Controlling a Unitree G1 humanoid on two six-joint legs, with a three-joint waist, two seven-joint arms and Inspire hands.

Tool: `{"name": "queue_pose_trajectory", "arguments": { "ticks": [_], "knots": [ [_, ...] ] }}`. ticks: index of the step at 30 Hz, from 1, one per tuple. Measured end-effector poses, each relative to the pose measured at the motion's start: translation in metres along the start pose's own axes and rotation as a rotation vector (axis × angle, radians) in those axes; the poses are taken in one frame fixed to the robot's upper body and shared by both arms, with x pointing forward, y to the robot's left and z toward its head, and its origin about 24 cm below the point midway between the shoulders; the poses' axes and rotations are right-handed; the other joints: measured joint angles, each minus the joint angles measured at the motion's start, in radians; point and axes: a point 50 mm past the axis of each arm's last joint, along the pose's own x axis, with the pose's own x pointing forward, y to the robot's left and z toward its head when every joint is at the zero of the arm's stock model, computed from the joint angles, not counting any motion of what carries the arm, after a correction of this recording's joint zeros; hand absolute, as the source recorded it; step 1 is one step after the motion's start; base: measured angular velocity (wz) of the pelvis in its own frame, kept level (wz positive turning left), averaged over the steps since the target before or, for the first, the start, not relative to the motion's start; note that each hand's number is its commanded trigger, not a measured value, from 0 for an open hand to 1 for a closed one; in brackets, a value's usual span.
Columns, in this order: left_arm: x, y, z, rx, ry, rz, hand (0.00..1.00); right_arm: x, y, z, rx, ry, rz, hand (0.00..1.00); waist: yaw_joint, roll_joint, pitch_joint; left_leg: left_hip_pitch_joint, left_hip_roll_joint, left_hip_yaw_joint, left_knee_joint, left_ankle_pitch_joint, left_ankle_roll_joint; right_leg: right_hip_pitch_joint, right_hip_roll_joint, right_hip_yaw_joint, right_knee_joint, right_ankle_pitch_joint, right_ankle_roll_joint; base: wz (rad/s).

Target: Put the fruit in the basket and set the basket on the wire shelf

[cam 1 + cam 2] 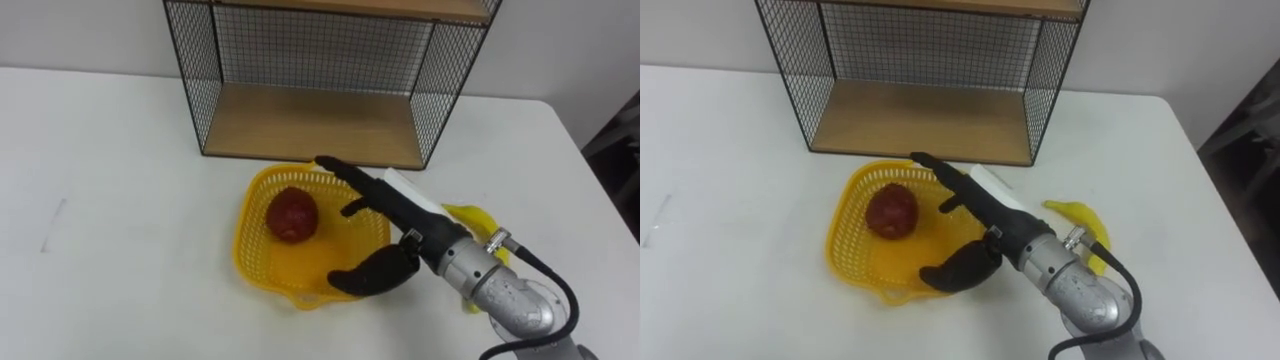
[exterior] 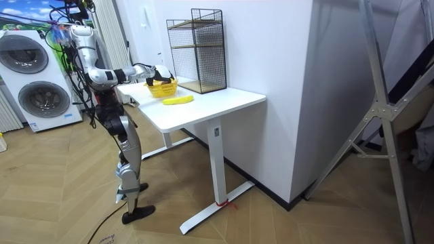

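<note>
A yellow plastic basket (image 1: 246, 222) stands on the white table just in front of the wire shelf (image 1: 310, 125). A round red fruit (image 1: 291, 214) lies inside it, towards its left side. My right hand (image 1: 400, 215) reaches in from the lower right and hovers over the basket's right half, open, with its fingers straight and pointing towards the shelf. The thumb sits low by the basket's front rim, and the hand holds nothing. A banana (image 1: 478, 220) lies on the table right of the basket, partly hidden behind my forearm.
The shelf has black mesh walls, a wooden bottom board and a second board above. The table (image 1: 110, 200) runs wide to the left; its right edge is near the banana. In the room view I stand at the table's long side, with washing machines (image 2: 34, 81) behind me.
</note>
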Motion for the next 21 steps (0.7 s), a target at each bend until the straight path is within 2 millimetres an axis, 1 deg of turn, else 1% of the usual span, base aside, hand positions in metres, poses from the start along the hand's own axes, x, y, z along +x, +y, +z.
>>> {"name": "queue_pose_trajectory", "arguments": {
  "ticks": [6,7,10,14,16,17,18,19,20,21],
  "knots": [
    [0.0,0.0,0.0,0.0,0.001,0.0,0.0,-0.002,-0.005,-0.002,-0.002,0.007,-0.021,0.0,-0.003,0.004,0.0009,0.003,0.0,0.001,-0.002,0.0,0.0,0.007,0.0,0.0,0.0,0.003,0.0,0.0],
    [0.0,0.0,0.0,0.001,0.0,-0.001,0.0,-0.002,-0.006,-0.002,-0.002,0.009,-0.026,0.0,-0.003,0.007,0.0029,0.002,0.0,0.001,-0.002,0.0,0.0,0.011,0.001,0.0,0.0,0.003,0.0,0.0],
    [0.0,-0.001,0.0,0.007,-0.001,-0.003,0.0,-0.004,-0.01,-0.003,0.017,0.003,-0.045,0.0,-0.004,0.015,0.0026,0.004,0.0,0.001,-0.008,0.0,0.0,0.013,0.001,0.0,0.0,0.003,0.0,0.0],
    [0.0,-0.001,0.0,0.007,-0.001,-0.001,0.0,-0.007,-0.018,-0.004,0.066,-0.01,-0.092,0.0,-0.005,0.018,0.0028,0.009,0.0,0.001,-0.006,0.001,0.001,0.012,0.001,0.0,0.0,0.003,0.0,0.0],
    [0.0,-0.001,0.0,0.004,0.0,0.001,0.0,-0.009,-0.026,-0.005,0.078,-0.011,-0.152,0.0,-0.009,0.018,0.0029,0.009,0.0,0.001,-0.006,0.001,0.002,0.012,0.0,0.0,0.0,0.003,0.0,0.0],
    [0.0,0.0,-0.001,-0.005,0.0,0.004,0.0,-0.012,-0.031,-0.006,0.1,-0.019,-0.189,0.0,-0.01,0.014,0.0003,0.009,0.0,0.001,-0.006,0.001,0.002,0.012,0.0,0.001,-0.001,0.003,0.0,0.0],
    [0.0,0.0,-0.002,-0.011,0.002,0.006,0.0,-0.014,-0.035,-0.005,0.113,-0.028,-0.212,0.0,-0.011,0.013,0.0,0.009,0.0,0.001,-0.006,0.001,0.002,0.012,0.0,0.001,0.0,0.003,0.0,0.0],
    [-0.001,0.0,-0.006,-0.02,0.014,0.009,0.0,-0.017,-0.043,-0.001,0.127,-0.056,-0.267,0.0,-0.014,0.014,0.0003,0.011,0.0,0.001,-0.006,0.001,0.002,0.014,0.0,0.0,-0.001,0.003,0.0,0.0],
    [-0.001,-0.001,-0.009,-0.023,0.023,0.01,0.0,-0.019,-0.048,0.001,0.13,-0.072,-0.295,0.0,-0.017,0.015,0.0015,0.013,0.0,0.001,-0.006,0.001,0.002,0.016,0.0,0.0,-0.001,0.003,0.0,0.0],
    [-0.002,-0.001,-0.013,-0.028,0.037,0.012,0.0,-0.023,-0.056,0.007,0.139,-0.113,-0.354,0.0,-0.023,0.018,0.0034,0.017,0.0,0.001,-0.007,0.001,0.002,0.017,0.0,0.0,-0.001,0.003,0.0,0.0]
  ]
}}
